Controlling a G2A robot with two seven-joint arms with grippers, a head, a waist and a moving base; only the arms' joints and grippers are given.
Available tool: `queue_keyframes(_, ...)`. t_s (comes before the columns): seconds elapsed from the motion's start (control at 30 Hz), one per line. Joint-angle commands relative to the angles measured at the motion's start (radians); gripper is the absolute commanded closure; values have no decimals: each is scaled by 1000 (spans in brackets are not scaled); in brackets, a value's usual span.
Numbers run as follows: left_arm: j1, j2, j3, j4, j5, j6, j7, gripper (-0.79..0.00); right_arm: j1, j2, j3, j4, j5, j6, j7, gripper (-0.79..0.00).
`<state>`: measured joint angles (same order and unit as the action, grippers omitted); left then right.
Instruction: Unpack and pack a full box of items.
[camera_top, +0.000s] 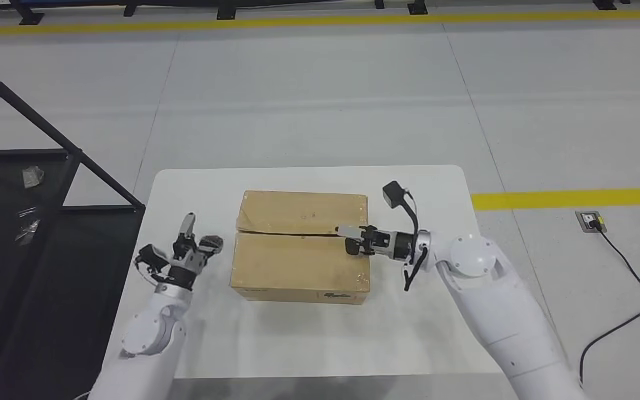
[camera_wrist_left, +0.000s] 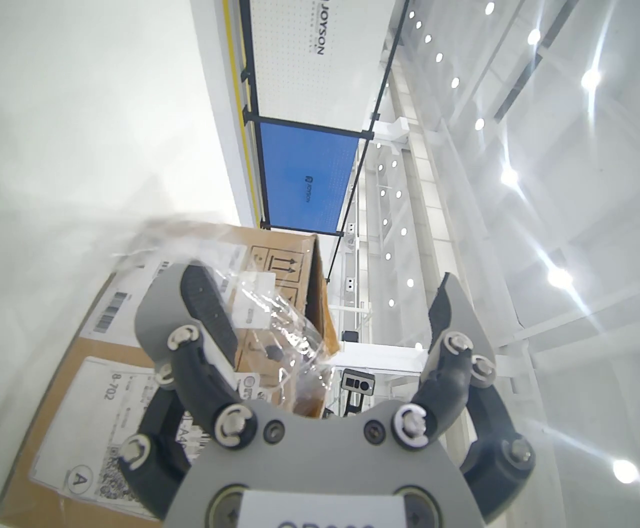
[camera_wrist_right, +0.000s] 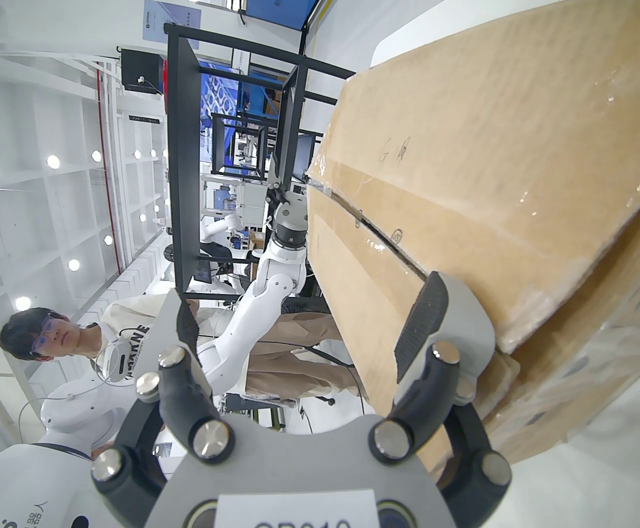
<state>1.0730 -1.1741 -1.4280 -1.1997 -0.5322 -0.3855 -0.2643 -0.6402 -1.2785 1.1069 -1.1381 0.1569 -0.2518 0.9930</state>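
A closed cardboard box (camera_top: 302, 245) sits mid-worktop (camera_top: 300, 335). Its flaps meet in a seam (camera_top: 295, 233) whose long axis runs straight ahead of the right end effector (camera_top: 349, 240) toward the left one. The right end effector is released, jaws spread, with its tip at the near end of that seam over the box's edge, so it looks the nearer arm for lifting a flap. The left end effector (camera_top: 197, 236), also released and empty, stands just beside the box's opposite end, angled upward.
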Motion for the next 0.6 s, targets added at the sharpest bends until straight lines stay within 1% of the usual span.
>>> queue_keyframes(0.0, 23, 1, -13, -31, 37, -33, 37, -785, -3, 1, 1, -6, 0, 4, -2, -785)
queue_keyframes(0.1, 54, 1, -31, -80, 69, -60, 82, -785, -5, 2, 0, -14, -1, 7, -7, -785)
queue_keyframes(0.2, 71, 1, -45, -115, 89, -59, 107, -785, -2, 2, -5, -16, -2, 12, -8, -785)
queue_keyframes(0.57, 91, -3, -66, -155, 121, -47, 114, -785, 9, 0, -21, -7, 0, 15, -8, -785)
